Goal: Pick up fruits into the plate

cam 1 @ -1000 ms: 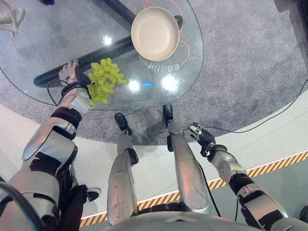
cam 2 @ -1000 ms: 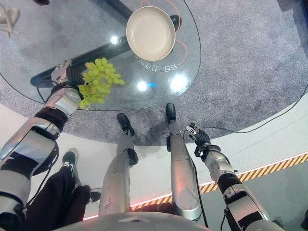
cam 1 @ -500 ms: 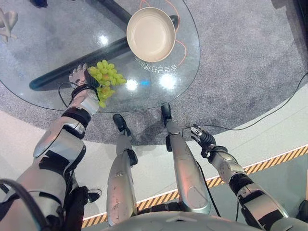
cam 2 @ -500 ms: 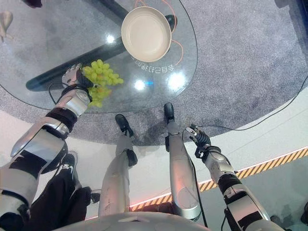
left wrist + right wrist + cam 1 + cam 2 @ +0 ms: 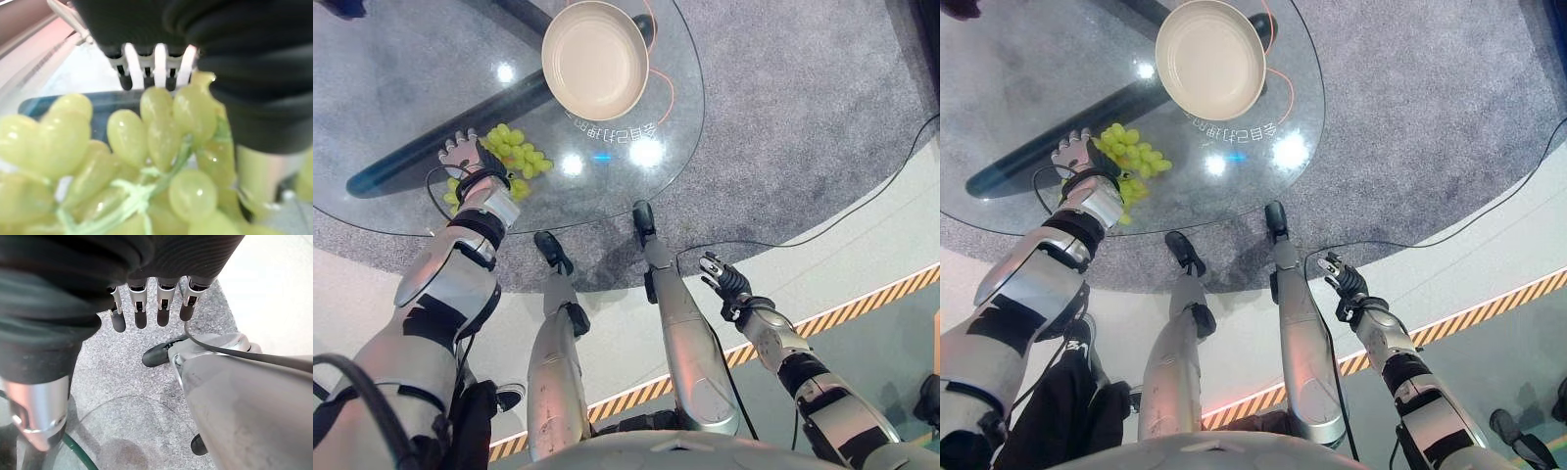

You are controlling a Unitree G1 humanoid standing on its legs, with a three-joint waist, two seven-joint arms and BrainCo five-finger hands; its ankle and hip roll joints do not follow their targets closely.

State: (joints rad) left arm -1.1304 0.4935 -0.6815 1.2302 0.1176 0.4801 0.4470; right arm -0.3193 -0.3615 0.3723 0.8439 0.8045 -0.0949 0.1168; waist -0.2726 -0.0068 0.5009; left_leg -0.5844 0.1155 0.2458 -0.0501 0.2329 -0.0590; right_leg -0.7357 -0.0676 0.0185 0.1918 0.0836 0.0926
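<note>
On the glass tabletop point(image 5: 401, 88), green grapes point(image 5: 514, 157) are lain beside the left robot hand point(image 5: 462, 155); its fingers are spread; the bunch should be gripped gently, then carried to the plate point(image 5: 595, 59).

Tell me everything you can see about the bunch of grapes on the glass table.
The grapes are one bunch of pale green, oval, glossy berries on thin green stems, seen closest in the left wrist view. The bunch lies on the glass table, near its front edge, apart from the empty cream plate farther back. The left hand is at the bunch's left side, its fingers straight, with berries below the palm. Part of the bunch is hidden beneath the wrist.
</note>
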